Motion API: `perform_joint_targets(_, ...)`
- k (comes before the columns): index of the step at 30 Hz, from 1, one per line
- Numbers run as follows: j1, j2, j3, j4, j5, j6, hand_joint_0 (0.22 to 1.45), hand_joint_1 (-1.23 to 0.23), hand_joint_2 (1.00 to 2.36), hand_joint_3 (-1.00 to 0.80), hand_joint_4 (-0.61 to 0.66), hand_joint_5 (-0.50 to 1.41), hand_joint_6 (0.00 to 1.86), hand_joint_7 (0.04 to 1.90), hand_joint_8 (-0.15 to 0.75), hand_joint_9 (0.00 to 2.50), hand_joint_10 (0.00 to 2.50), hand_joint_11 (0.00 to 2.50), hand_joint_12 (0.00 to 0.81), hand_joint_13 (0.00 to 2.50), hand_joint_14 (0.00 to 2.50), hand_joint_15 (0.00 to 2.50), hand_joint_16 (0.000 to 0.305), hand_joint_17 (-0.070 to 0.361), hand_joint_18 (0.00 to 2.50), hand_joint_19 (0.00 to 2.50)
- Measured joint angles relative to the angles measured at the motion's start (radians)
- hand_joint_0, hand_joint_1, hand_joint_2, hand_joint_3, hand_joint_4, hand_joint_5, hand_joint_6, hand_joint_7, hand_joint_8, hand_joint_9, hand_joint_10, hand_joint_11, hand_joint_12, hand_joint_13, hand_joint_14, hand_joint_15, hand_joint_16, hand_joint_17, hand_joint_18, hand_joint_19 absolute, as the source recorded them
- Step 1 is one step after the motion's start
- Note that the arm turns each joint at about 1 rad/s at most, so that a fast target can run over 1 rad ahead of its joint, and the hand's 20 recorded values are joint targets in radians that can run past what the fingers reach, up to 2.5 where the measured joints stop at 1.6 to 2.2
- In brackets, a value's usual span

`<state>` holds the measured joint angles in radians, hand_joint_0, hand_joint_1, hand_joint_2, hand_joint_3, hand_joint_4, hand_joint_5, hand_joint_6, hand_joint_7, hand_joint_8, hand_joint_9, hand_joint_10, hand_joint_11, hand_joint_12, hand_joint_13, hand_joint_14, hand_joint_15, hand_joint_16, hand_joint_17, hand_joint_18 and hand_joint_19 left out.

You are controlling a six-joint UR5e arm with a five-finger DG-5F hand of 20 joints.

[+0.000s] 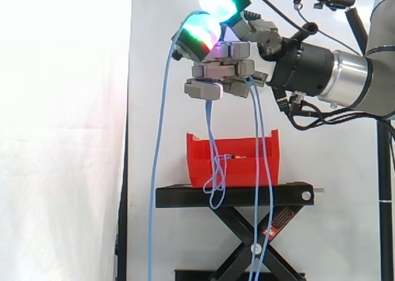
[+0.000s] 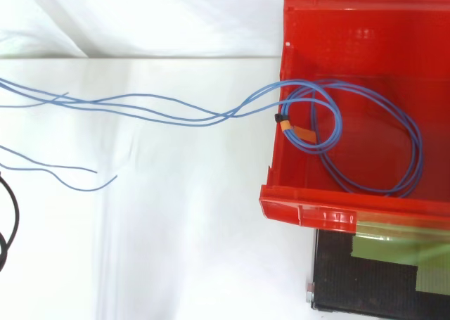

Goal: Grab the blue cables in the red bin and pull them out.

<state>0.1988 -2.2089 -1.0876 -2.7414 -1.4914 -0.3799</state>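
Side view: we see the hand (image 1: pixel 219 68) up high, well above the red bin (image 1: pixel 203 151), with its fingers curled tight around the blue cables (image 1: pixel 159 157) — a closed grasp, cables pinned under the fingers. The pads (image 1: pixel 200 31) glow green and red at the top.

Strands hang off the hand in three groups:
- One long run drops on the left, clear of the bin, past the black scissor stand (image 1: pixel 185 196).
- A middle one goes down to the bin and ends in a small loop dangling over the stand's top plate.
- Two more fall on the right, crossing in front of the bin and down through the scissor legs.

Top view: a good part of the cables lies in the bin — a coil of a couple of turns on the bin floor, cinched by an orange tie (image 2: pixel 297 131) near the left wall. From the tie, several strands go over that wall and run left across the white surface to the picture's edge. Two loose ends lie lower left, well apart from the bin.
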Motion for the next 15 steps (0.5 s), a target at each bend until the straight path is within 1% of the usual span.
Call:
perform_joint_targets(6,-0.001,0.0,0.0,0.0,0.0,0.0,1.0,-1.1,1.01,-0.83,0.34,0.54,0.71,0.46,0.292,1.18,0.75,1.45,0.366,1.11,1.87,0.83,0.042,0.094,0.92,1.35)
perform_joint_targets(7,0.0,0.0,0.0,0.0,0.0,0.0,1.0,-1.1,1.01,-0.82,0.34,0.54,0.71,0.47,0.283,1.18,0.74,1.44,0.362,1.11,1.87,0.81,0.041,0.093,0.92,1.35)
perform_joint_targets(11,0.0,0.0,0.0,0.0,-0.001,0.0,1.0,-1.1,1.01,-0.84,0.35,0.55,0.7,0.47,0.299,1.18,0.72,1.46,0.369,1.11,1.85,0.83,0.041,0.093,0.92,1.35)
perform_joint_targets(15,0.0,0.0,0.0,0.0,-0.001,0.0,1.0,-1.1,1.01,-0.84,0.34,0.55,0.69,0.48,0.296,1.18,0.7,1.47,0.364,1.11,1.84,0.82,0.041,0.093,0.92,1.35)
